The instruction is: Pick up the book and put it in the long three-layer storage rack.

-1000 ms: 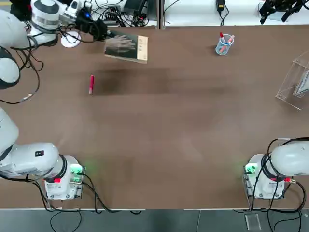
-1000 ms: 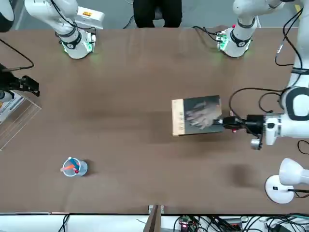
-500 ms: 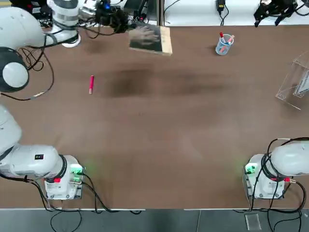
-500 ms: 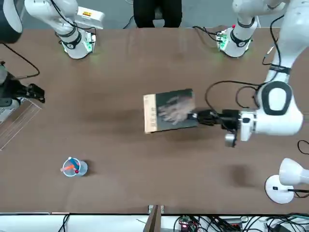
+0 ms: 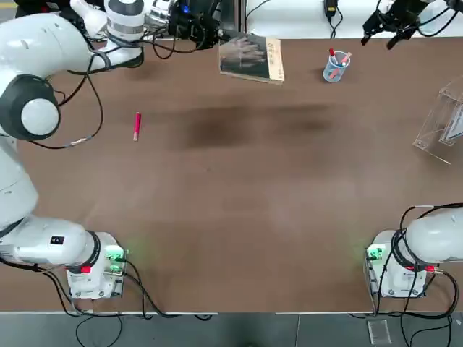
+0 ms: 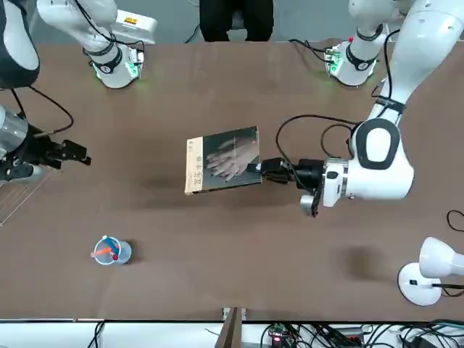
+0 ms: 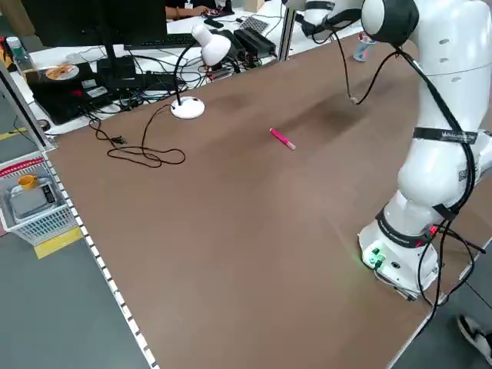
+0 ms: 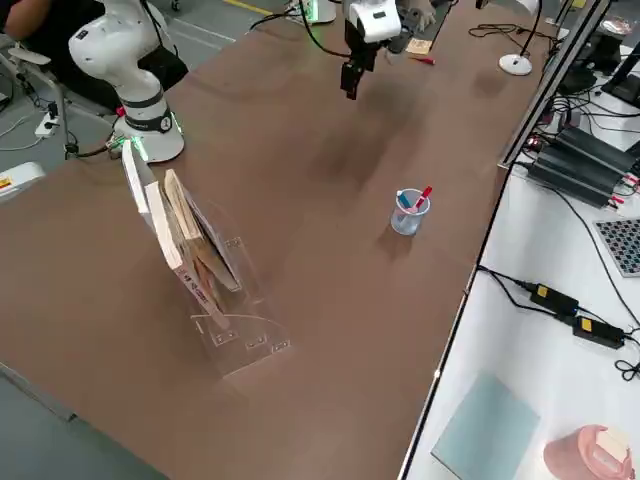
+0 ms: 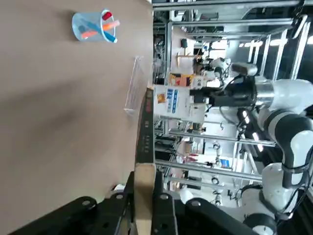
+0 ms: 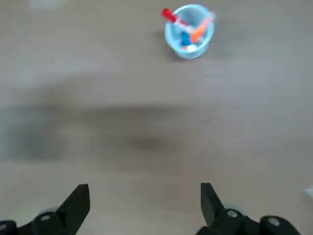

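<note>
The book [image 5: 251, 58], dark grey-green with a pale hand picture and a tan strip, hangs flat in the air over the table's far side, its shadow on the wood below. My left gripper [image 5: 215, 35] is shut on the book's [image 6: 223, 159] plain edge. In the left wrist view the book [image 9: 145, 188] shows edge-on between the fingers. The clear three-layer storage rack [image 5: 443, 121] stands at the robot's right edge of the table, with several books leaning in it [image 8: 190, 250]. My right gripper [image 5: 384, 27] hovers open, high near the far right corner, with nothing between its fingers [image 10: 80, 201].
A clear cup of pens [image 5: 336, 66] stands on the far side between the book and the rack, in view of the right gripper's camera [image 10: 190, 30]. A pink pen [image 5: 137, 125] lies on the left half. A white desk lamp [image 6: 428, 272] sits at the far left corner.
The left gripper has carried the book towards the robot's right, along the table's far side. The right gripper has drifted inward from the far right corner, towards the cup.
</note>
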Action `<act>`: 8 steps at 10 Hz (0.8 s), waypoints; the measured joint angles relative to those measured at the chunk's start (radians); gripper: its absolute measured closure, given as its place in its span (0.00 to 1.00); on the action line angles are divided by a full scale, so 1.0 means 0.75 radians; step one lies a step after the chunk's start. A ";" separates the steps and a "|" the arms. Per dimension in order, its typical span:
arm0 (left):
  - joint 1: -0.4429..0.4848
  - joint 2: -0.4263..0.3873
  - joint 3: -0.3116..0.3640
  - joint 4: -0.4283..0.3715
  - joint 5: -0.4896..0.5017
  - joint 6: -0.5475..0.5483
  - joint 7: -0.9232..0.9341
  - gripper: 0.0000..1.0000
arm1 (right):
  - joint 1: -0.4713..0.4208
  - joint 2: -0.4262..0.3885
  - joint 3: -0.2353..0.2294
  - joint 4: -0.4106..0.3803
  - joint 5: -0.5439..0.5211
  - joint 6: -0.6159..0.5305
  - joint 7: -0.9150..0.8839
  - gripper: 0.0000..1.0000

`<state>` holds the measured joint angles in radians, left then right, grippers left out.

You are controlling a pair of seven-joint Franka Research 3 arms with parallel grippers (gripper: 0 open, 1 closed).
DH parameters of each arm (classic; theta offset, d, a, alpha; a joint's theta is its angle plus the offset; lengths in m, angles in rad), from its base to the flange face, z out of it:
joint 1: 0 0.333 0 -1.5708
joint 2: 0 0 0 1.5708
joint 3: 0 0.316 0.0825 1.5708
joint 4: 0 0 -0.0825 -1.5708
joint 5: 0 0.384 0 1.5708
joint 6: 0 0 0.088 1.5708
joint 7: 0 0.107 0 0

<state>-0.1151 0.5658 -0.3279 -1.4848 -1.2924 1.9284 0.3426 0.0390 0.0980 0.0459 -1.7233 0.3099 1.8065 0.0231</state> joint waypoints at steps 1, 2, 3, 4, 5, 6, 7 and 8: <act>-0.003 0.025 0.000 0.021 -0.031 0.002 0.000 0.99 | 0.000 0.010 -0.010 -0.001 0.075 0.000 -0.007 0.00; -0.007 0.048 0.000 0.039 -0.063 0.002 0.002 0.99 | 0.000 0.018 -0.021 -0.005 0.154 -0.001 -0.020 0.00; -0.012 0.069 0.000 0.055 -0.097 0.003 0.002 0.99 | 0.001 0.024 -0.033 -0.015 0.237 -0.002 -0.045 0.00; -0.019 0.088 0.000 0.070 -0.136 0.003 0.003 0.99 | 0.001 0.026 -0.048 -0.032 0.322 -0.004 -0.079 0.00; -0.025 0.106 0.000 0.087 -0.165 0.004 0.004 0.99 | 0.001 0.029 -0.064 -0.052 0.406 -0.011 -0.116 0.00; -0.034 0.123 0.000 0.104 -0.183 0.008 0.004 0.99 | 0.001 0.035 -0.082 -0.071 0.498 -0.026 -0.155 0.00; -0.044 0.138 0.000 0.120 -0.197 0.020 0.004 0.99 | 0.001 0.045 -0.102 -0.091 0.604 -0.047 -0.205 0.00; -0.056 0.150 0.000 0.133 -0.206 0.037 0.004 0.99 | 0.002 0.058 -0.121 -0.116 0.710 -0.065 -0.269 0.00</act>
<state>-0.1573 0.6784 -0.3277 -1.3847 -1.4467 1.9559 0.3457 0.0401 0.1416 -0.0449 -1.8104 0.8422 1.7580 -0.1784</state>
